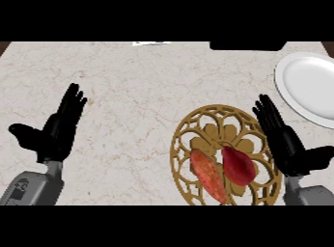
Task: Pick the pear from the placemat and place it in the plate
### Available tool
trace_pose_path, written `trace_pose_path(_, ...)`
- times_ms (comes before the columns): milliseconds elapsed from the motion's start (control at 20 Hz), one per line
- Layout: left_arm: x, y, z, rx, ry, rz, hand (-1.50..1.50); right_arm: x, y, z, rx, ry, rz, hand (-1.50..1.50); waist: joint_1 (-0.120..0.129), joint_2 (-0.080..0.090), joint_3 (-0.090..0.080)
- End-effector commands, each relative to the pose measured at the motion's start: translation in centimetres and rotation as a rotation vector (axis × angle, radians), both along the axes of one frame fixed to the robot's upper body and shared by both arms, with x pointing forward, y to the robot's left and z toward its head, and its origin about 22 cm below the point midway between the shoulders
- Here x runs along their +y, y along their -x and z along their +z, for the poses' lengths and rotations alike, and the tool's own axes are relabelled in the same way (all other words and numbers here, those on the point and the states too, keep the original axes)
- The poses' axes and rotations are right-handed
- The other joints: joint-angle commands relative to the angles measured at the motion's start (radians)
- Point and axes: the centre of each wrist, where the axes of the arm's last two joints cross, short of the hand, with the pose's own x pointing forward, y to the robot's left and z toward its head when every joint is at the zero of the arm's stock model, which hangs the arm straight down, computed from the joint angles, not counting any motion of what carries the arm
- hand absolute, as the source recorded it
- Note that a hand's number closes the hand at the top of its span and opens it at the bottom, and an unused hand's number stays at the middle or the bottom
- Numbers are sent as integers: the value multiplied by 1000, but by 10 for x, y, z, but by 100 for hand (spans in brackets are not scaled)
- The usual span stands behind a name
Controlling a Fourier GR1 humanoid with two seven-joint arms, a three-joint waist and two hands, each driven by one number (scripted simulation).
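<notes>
Pale marbled counter (127, 87) filling the head view, dark strip beyond its far edge. Near the front edge, right of centre: a round gold openwork placemat (198, 123), pattern of loops and petals, lying flat. On the placemat, toward its near half: a dark red pear (238, 165), narrow end pointing away, broad end toward the front edge. Just beside it on the left, touching or nearly so: a longer orange-red item (207, 174), lying slantwise, kind not clear. At the counter's right edge, toward the far corner: a white plate (319, 89), partly cut off by the view's edge, well apart from the pear and bare across its visible surface. Right hand (287, 144) over the placemat's right rim, fingers straight and together, pointing away, thumb spread out toward the counter's right edge; apart from the pear, clamped on nothing. Left hand (56, 132) near the counter's left edge, toward the front, fingers straight and upward, thumb out to the left, holding nothing, well apart from the placemat. Grey forearms entering from the lower edge beneath each hand. At the far edge, a small pale slip (152, 43) and a black block (247, 46), both only partly visible.
</notes>
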Motion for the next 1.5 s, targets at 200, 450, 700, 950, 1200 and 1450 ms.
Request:
trace_pose_path(200, 9, 34, -50, 318, -63, -10, 0, -11, -76, 137, -321, 82, 326, 150, 29, 12, -1)
trace_pose_path(450, -17, 39, -54, 364, -22, -97, 0, -61, -99, 121, -366, 335, 49, -150, 7, 13, 0)
trace_pose_path(700, -27, 47, -40, 363, -13, -57, 0, -82, -96, 105, -408, 179, 145, -150, -13, 4, 0)
trace_pose_path(950, -16, 42, -58, 383, -4, -37, 0, -98, -99, 135, -403, 323, 269, -150, -23, 4, -2)
trace_pose_path(1200, -16, 40, -41, 378, -14, -33, 0, -88, -99, 165, -278, 675, 487, -150, -19, 1, -3)
trace_pose_path(1450, -13, 49, -51, 376, -17, -22, 0, -59, -78, 174, -252, 824, 622, -150, -40, -4, -3)
